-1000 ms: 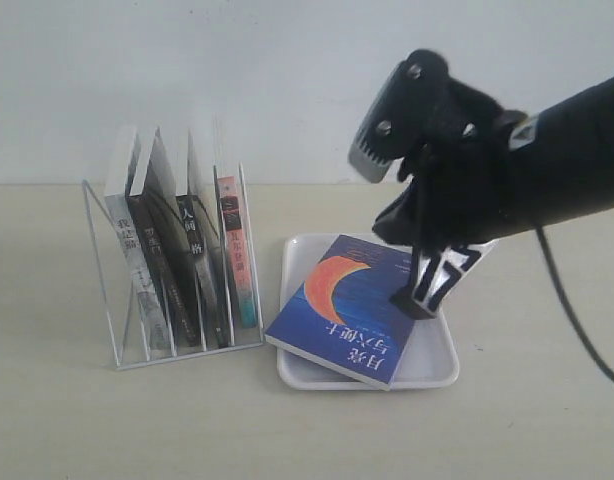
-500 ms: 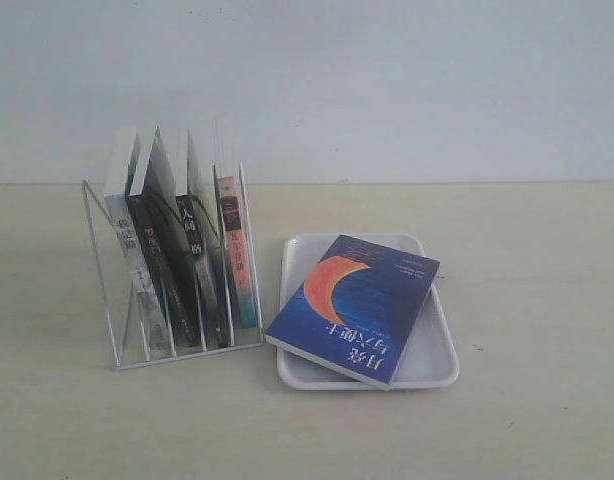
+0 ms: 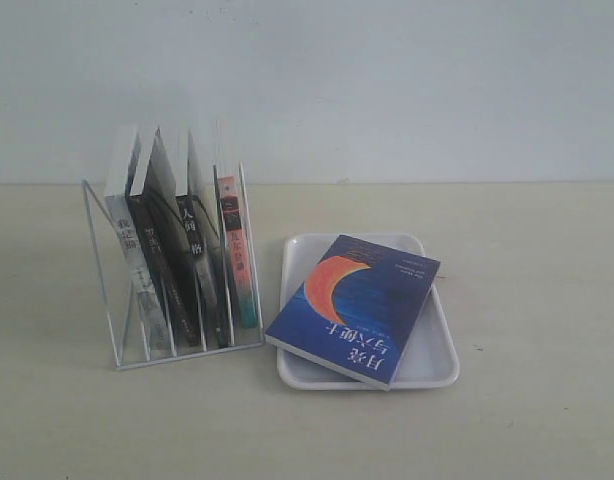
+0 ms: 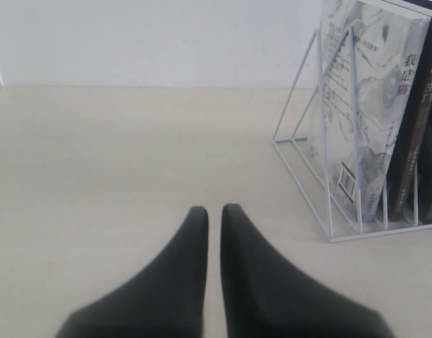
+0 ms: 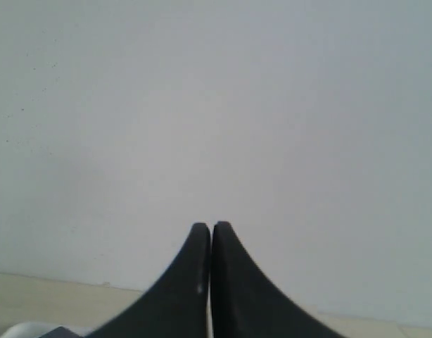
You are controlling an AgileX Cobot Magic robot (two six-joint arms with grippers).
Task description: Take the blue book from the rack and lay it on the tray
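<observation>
Flat on tray [image 3: 439, 365], just beside rack [image 3: 177, 270]: blue book [image 3: 355, 308]. Near rack: left gripper [image 4: 213, 210], almost closed, empty. Right gripper [image 5: 211, 225]: closed, empty.

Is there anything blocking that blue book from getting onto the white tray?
Nothing visible does. The blue book already lies on the tray, its near left corner overhanging the rim toward the rack.
</observation>
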